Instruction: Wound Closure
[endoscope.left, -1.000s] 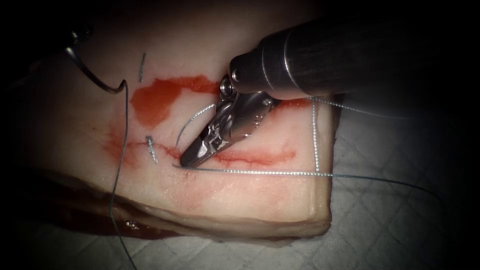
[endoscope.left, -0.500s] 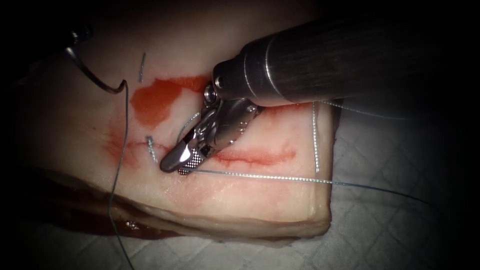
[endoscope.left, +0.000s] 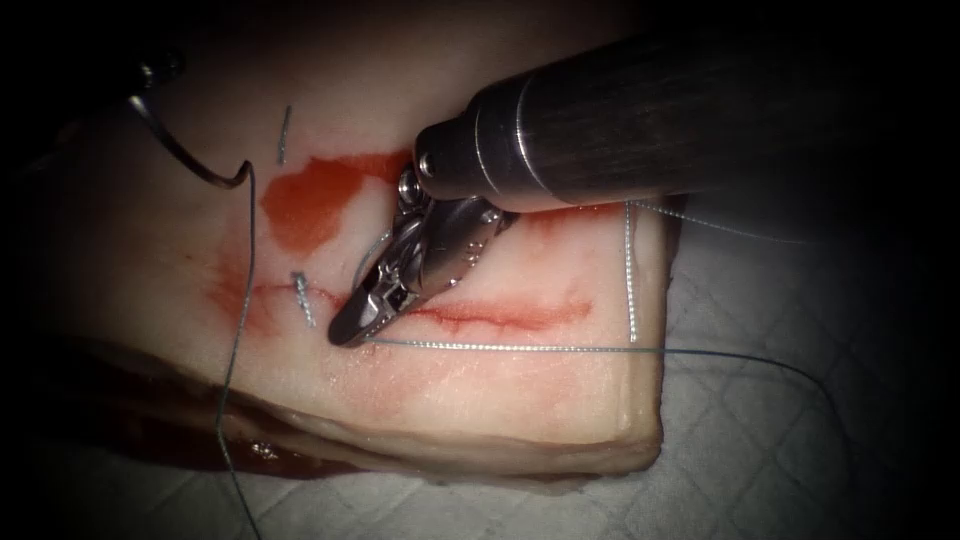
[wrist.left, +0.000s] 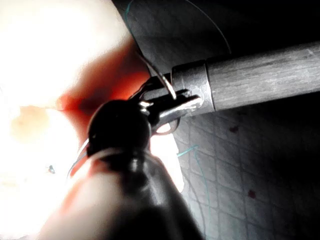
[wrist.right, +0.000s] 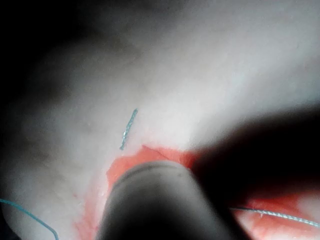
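Observation:
The tissue has a red cut running across it. My right tool reaches down from the upper right to the cut's left part, its jaws shut on the thread where it leaves the tissue. That thread runs right, off the tissue's edge. At the far upper left my left tool sits in shadow, shut on one end of the curved needle. The needle is out of the tissue. From its other end, thread hangs down over the front edge.
Red fluid pools beside the right tool's wrist. Short thread ends lie on the tissue's left part, and one shows in the right wrist view. A thread length runs near the right edge. White quilted cloth lies beneath.
The right tool shifted left and down along the cut. Its jaws stood open over the thread half a second ago and are now shut on it. The left tool and needle stayed still.

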